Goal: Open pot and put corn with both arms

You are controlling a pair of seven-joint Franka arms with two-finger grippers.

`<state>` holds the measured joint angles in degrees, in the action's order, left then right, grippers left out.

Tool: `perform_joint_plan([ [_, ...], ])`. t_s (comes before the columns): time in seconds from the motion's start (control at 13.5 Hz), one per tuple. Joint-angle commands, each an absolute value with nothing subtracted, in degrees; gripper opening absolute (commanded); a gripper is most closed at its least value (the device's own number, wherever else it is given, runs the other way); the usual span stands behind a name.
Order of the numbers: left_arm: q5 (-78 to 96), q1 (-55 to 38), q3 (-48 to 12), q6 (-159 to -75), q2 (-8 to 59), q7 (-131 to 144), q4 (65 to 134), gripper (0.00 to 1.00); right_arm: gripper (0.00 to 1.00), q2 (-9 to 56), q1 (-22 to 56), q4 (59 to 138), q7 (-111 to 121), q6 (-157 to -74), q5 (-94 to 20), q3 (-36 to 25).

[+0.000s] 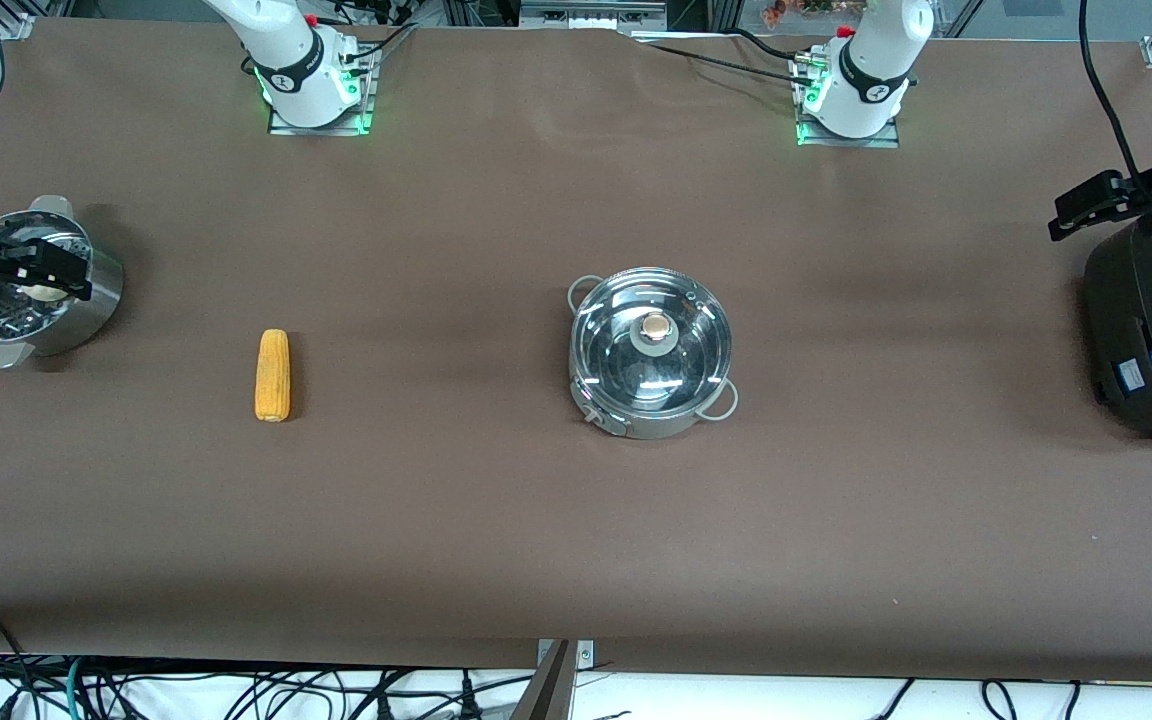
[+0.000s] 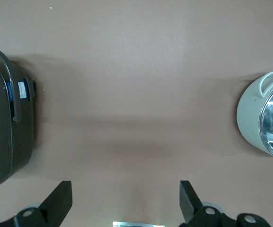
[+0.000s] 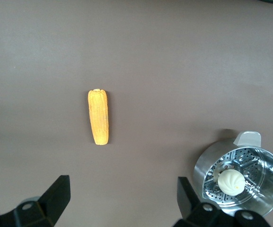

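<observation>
Both grippers open, pot (image 1: 651, 352) lidded

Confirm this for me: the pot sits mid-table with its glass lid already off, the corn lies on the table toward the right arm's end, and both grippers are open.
Not quite. The glass lid is on the pot, as the front view shows. The rest stands: the corn lies on the table toward the right arm's end, and the left gripper and right gripper both have open jaws.
</observation>
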<state>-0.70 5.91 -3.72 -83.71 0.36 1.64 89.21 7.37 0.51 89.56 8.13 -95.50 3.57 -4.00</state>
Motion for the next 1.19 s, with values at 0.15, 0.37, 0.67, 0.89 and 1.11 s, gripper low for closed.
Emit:
perform_joint_plan([
  [0.15,0.26,6.15,-3.96,-82.79,0.97,1.05,87.54,1.0,1.0,7.91,0.79,88.07,7.73,-95.01,3.34,-3.69],
  [0.37,0.26,6.15,-3.96,-82.79,0.97,1.05,87.54,1.0,1.0,7.91,0.88,87.54,7.82,-95.01,3.34,-3.6],
  [0.67,0.44,6.15,-3.96,-82.79,0.97,0.97,87.54,1.0,1.0,9.05,1.4,87.45,7.74,-95.1,3.25,-3.52],
  [0.89,0.44,6.15,-3.96,-82.79,0.97,1.05,87.45,1.0,1.0,12.04,2.29,87.45,8.26,-96.59,3.34,-3.6],
  [1.11,0.44,6.15,-3.87,-82.79,1.05,0.97,87.45,1.0,1.0,13.79,2.37,87.54,7.65,-98.16,2.47,-3.6],
])
